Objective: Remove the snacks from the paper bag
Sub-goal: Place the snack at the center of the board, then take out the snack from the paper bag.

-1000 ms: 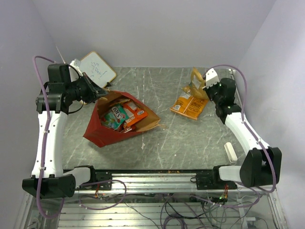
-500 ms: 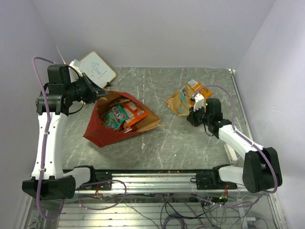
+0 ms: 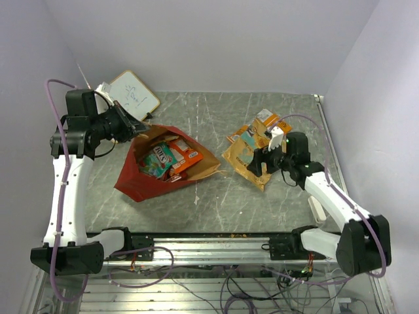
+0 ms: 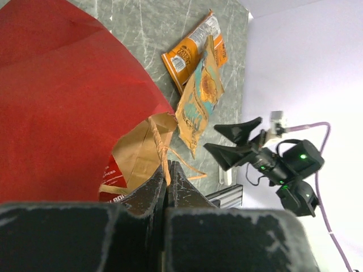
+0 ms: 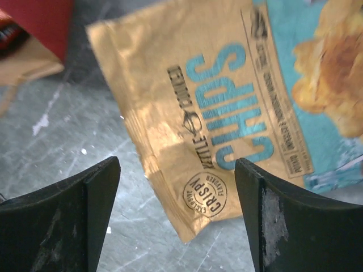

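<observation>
The paper bag point(image 3: 134, 176), red outside and brown inside, lies tilted open on the table with several snacks point(image 3: 167, 159) inside. My left gripper point(image 3: 139, 128) is shut on its thin tan handle point(image 4: 160, 141) at the rim. A tan and teal chips packet point(image 3: 243, 160) lies flat on the table right of the bag, beside an orange packet point(image 3: 266, 122). My right gripper point(image 3: 263, 161) hovers open just over the tan packet point(image 5: 227, 102), which no finger touches. The left wrist view shows the red bag wall point(image 4: 68, 102), both packets point(image 4: 198, 107) and the right gripper point(image 4: 232, 141).
A small whiteboard point(image 3: 134, 93) leans at the back left corner behind the left arm. A white oblong object point(image 3: 317, 208) lies near the right edge by the right arm's base. A corner of the red bag point(image 5: 39, 22) shows in the right wrist view.
The right arm swung forward and down from the back right with the tan packet. Its jaws opened and the packet now lies on the table. The left arm kept still.
</observation>
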Robot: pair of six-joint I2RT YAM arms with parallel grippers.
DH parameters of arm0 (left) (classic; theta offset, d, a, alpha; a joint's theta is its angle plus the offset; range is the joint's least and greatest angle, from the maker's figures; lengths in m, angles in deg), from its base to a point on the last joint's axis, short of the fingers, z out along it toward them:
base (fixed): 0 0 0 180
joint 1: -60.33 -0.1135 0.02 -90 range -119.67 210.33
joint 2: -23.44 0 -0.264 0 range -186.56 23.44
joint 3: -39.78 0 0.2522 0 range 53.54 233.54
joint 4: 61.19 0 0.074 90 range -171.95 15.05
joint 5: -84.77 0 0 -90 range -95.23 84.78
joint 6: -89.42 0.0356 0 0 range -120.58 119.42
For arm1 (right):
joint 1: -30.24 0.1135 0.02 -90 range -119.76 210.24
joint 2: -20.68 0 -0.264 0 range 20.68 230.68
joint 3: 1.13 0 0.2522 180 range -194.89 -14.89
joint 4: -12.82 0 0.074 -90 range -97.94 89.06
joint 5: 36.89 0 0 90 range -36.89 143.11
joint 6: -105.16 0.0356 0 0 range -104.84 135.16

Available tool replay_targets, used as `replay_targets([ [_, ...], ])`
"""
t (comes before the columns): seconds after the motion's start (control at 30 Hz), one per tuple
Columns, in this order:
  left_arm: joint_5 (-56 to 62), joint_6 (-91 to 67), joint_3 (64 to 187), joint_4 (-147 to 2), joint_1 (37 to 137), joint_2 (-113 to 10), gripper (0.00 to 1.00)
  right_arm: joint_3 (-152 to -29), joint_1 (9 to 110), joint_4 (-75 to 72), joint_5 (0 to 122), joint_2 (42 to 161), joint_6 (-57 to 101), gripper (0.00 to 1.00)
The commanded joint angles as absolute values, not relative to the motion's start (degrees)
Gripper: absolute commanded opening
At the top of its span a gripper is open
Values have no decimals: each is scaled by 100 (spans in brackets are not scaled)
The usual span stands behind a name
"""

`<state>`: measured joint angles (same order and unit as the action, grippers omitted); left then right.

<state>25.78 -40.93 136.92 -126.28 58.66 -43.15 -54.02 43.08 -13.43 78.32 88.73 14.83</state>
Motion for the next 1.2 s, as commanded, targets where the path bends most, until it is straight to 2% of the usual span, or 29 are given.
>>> replay_targets([
  [0.0,3091,-4116,13351,-12264,5868,-4027,7,-5779,4403,-1502,8124,8323,1173,83],
  [0.2,3609,-4298,12742,-11976,5883,-3578,7,-6459,5311,-1651,7938,8561,512,83],
  [0.4,3949,-4396,12247,-11928,6046,-3301,7,-7338,6956,-1285,7823,9215,285,81],
  [0.53,3797,-4445,12082,-11959,6532,-3210,7,-7476,7861,-734,7673,9464,-37,78],
  [0.7,3319,-4529,12168,-11983,7027,-3146,7,-7510,8649,-697,7493,10023,-522,66],
  [0.93,3158,-4759,12074,-11707,7385,-3186,7,-7546,9475,-1009,6320,10757,-1118,55],
  [1.17,3036,-4711,12211,-11654,7498,-3387,7,-7645,9945,-432,6634,11136,-726,47],
])
